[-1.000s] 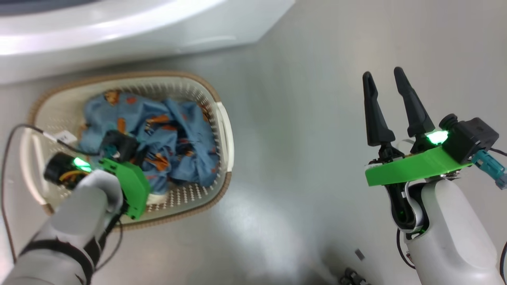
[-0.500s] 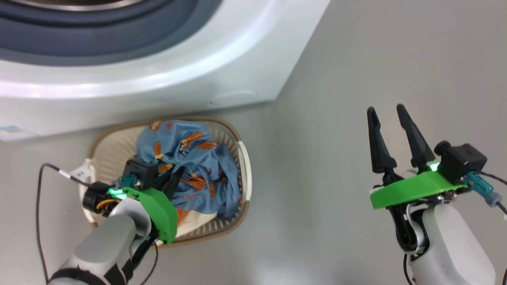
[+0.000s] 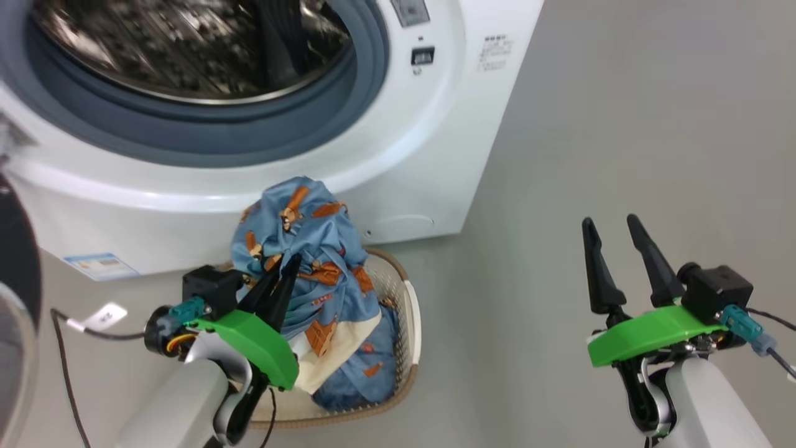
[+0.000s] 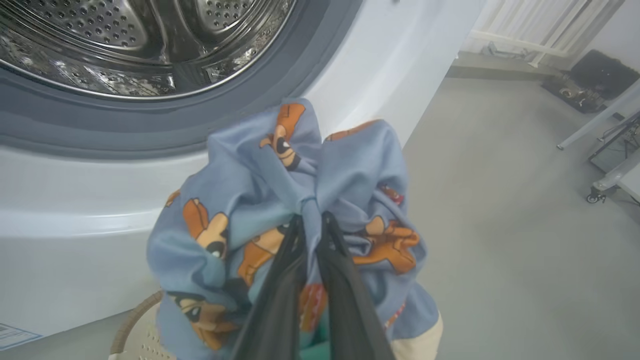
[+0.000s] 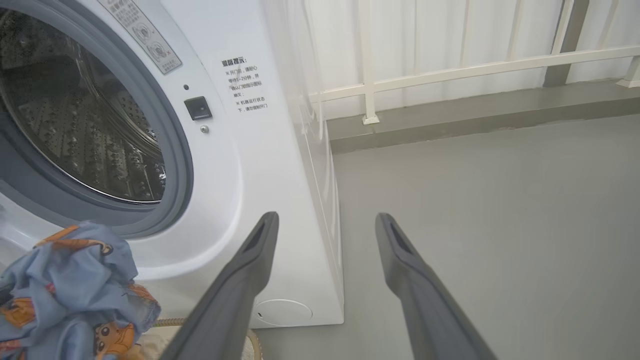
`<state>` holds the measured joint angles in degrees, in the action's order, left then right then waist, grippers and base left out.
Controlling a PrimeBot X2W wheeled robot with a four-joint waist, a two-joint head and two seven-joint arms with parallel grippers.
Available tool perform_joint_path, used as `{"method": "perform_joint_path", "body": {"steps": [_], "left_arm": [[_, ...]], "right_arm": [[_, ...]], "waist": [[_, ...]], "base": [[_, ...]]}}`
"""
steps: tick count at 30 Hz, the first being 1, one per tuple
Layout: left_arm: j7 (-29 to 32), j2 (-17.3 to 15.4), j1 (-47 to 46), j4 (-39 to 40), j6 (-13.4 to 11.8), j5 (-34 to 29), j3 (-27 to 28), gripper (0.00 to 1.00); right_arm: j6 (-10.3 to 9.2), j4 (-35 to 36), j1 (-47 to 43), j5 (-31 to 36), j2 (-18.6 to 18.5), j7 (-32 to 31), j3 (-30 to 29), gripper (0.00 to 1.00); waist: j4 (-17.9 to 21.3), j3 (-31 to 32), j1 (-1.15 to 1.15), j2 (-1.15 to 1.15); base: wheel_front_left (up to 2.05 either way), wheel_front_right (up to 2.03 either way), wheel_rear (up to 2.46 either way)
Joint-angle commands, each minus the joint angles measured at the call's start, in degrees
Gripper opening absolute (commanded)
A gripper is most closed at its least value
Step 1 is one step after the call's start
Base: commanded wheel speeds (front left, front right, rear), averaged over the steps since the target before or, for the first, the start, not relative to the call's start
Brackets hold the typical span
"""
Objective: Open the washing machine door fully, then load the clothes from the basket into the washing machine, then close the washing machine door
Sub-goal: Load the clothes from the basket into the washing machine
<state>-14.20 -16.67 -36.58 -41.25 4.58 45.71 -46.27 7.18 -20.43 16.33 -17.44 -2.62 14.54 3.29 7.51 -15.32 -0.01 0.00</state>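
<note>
The washing machine [image 3: 435, 143] stands open, its steel drum [image 4: 125, 40] bare behind the grey-blue gasket. The washing machine door [image 3: 15, 261] shows as a black ring at the far left edge of the head view. My left gripper [image 3: 289, 261] is shut on the clothes [image 3: 305, 236], a bunched blue bear-print bundle lifted above the basket [image 3: 411, 323]. In the left wrist view my left gripper [image 4: 314, 217] pinches a fold of the clothes [image 4: 250, 200] just below the drum opening. A cream cloth [image 3: 339, 354] hangs with the bundle. My right gripper [image 3: 610, 219] is open over the floor, nothing in it.
The basket sits on the grey floor against the washer's front. A blue label [image 3: 99, 266] is on the washer's lower front. In the right wrist view a white railing [image 5: 450, 70] runs behind the machine, and open floor lies to its right.
The head view has swung up from the basket to the drum opening. My left gripper has risen with the clothes, drawing the bundle up out of the basket. The right gripper stays open.
</note>
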Motion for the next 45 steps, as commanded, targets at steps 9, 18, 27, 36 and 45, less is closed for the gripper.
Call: {"method": "perform_joint_path", "body": {"steps": [9,18,27,36,45], "left_arm": [[-0.8,-2.8,6.2,14.1,-4.2,-2.7,9.4,0.0],[-0.8,-4.1,10.9,22.5,-8.6,-2.6,12.6,0.0],[-0.3,-6.6,12.6,26.9,-11.6,-2.4,14.6,0.0],[0.3,-6.7,12.7,26.9,-12.0,-1.5,14.9,0.0],[1.8,-6.1,5.4,21.2,-8.7,-0.4,15.2,0.0]], "right_arm": [[0.31,-0.5,-2.2,1.2,-0.6,0.5,0.7,1.0],[0.31,-1.6,-4.1,-0.6,-2.9,0.5,1.9,1.0],[0.31,-1.8,-4.4,-1.7,-4.5,0.5,3.1,1.0],[0.31,-1.8,-4.4,-2.4,-5.1,0.5,3.8,1.0],[0.31,-0.3,-2.9,-0.8,-3.9,0.5,3.6,1.0]], "waist": [[-2.7,8.0,0.01,0.0],[-3.1,12.0,0.01,0.0],[-2.9,13.5,0.01,0.0],[-2.5,13.6,0.01,0.0],[-1.5,8.6,0.01,0.0]], "base": [[0.0,0.0,0.0],[0.0,0.0,0.0],[0.0,0.0,0.0],[0.0,0.0,0.0],[0.0,0.0,0.0]]}}
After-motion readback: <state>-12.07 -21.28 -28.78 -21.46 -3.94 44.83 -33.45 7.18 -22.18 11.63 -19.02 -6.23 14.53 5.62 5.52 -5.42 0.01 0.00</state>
